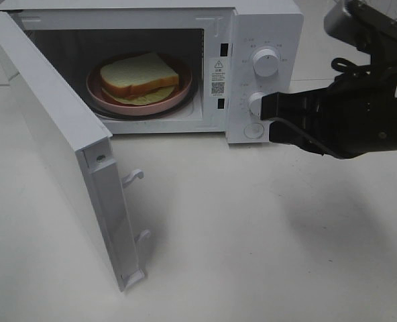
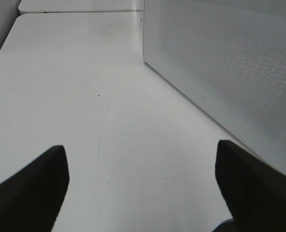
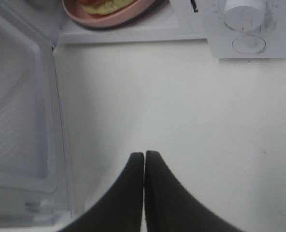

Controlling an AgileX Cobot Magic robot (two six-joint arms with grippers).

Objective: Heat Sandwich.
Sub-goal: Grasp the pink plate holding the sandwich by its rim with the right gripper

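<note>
Ahead of the right fingers [image 1: 289, 114] the microwave [image 1: 272, 27] stands on the counter [image 1: 252, 221], its lower knob [image 1: 255, 104] nearest them. Left of them and deeper in, the sandwich [image 1: 139, 75] lies on the plate [image 1: 172, 100] inside, the open door [image 1: 51, 141] leftmost.

Setting: robot lab bench, staged as kitchen corner.
Evidence:
- plain white tabletop [image 1: 252, 235], matte, faint scuff lines
- second white table [image 2: 80, 5] butted against far edge
- black robot arm [image 1: 359, 114] over bench, yellow warning label on housing
- kitchen element: 1 white countertop microwave [image 1: 242, 33] with 2 knobs, door [image 1: 51, 134] swung open, pink plate [image 1: 145, 108] with sandwich [image 1: 138, 74] inside
- lighting flat, even, soft shadows only
</note>
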